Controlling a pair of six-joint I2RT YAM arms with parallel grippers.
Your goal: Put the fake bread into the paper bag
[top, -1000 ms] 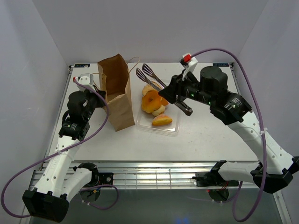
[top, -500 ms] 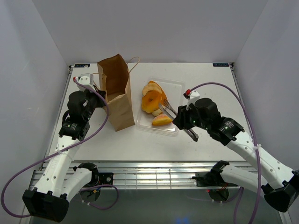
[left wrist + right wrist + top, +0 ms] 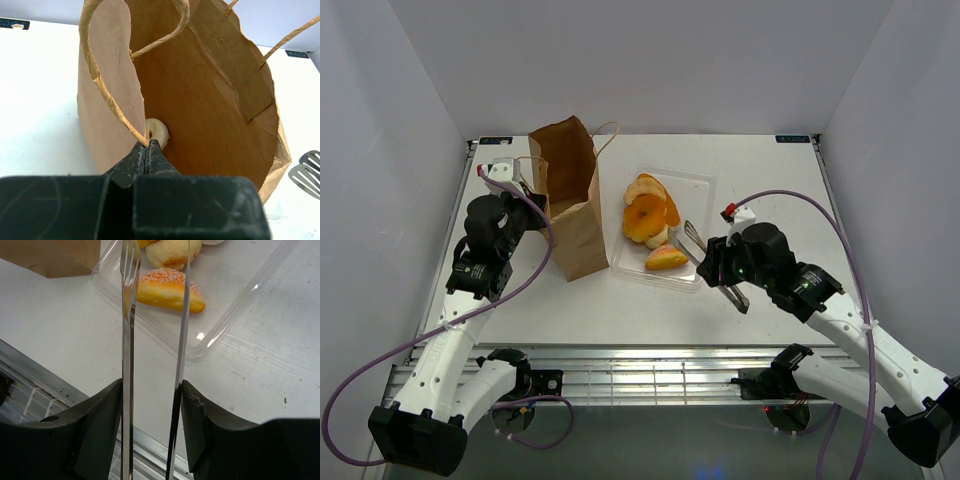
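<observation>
The brown paper bag point(image 3: 570, 210) stands open at the left; my left gripper point(image 3: 532, 195) is shut on its near rim by the string handle point(image 3: 107, 95). In the left wrist view a pale ring doughnut point(image 3: 159, 131) lies at the bottom of the bag point(image 3: 200, 100), just past the gripper point(image 3: 147, 146). My right gripper point(image 3: 715, 265) is half open, holding thin metal tongs point(image 3: 127, 340), one arm against each finger. Their tips point(image 3: 692, 238) reach over the tray's near right edge. A sugared orange half bun point(image 3: 167, 290) lies just beyond the tongs. More orange and cream pastries point(image 3: 645, 215) are piled behind it.
A clear plastic tray point(image 3: 698, 185) holds the pastries right of the bag. Its near corner point(image 3: 240, 305) lies under the tongs. The table's metal front rail point(image 3: 650, 370) runs below the right gripper. White walls close in the sides and back.
My right arm has swung from above the tray's back down to its near right side, carrying the tongs. Their arms now stand slightly wider apart. The left arm and bag are unmoved.
</observation>
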